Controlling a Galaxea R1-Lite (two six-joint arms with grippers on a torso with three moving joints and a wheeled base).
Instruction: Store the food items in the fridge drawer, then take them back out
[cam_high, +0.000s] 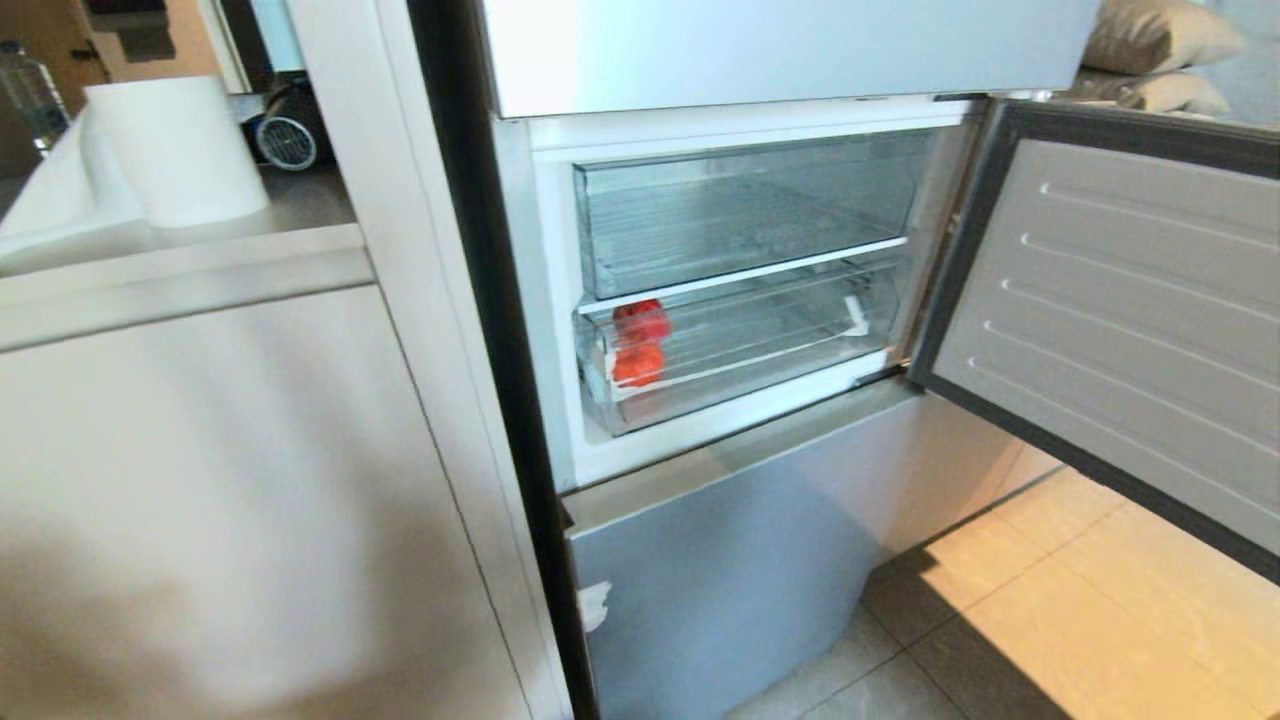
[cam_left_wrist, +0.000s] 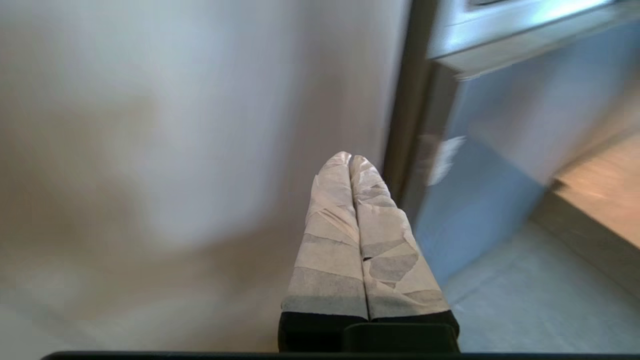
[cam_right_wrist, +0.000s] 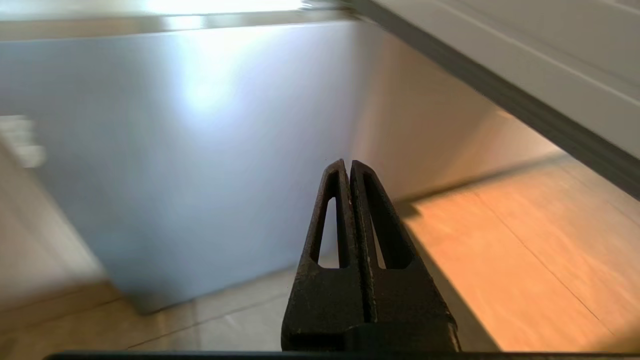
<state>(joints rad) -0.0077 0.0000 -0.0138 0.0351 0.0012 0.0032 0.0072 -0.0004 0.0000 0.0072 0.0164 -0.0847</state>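
Standing open, fridge door (cam_high: 1120, 320) right of fridge drawer (cam_high: 740, 350); cabinet (cam_high: 200, 480) left.

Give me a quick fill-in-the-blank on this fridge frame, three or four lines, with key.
1. The red food items sit in the ____ of the two clear drawers.
2. They lie at the ____ end of the fridge drawer in the head view.
3. The fridge door stands ____.
4. The jaws of the left gripper and right gripper are ____.

Missing words: lower; left; open; shut
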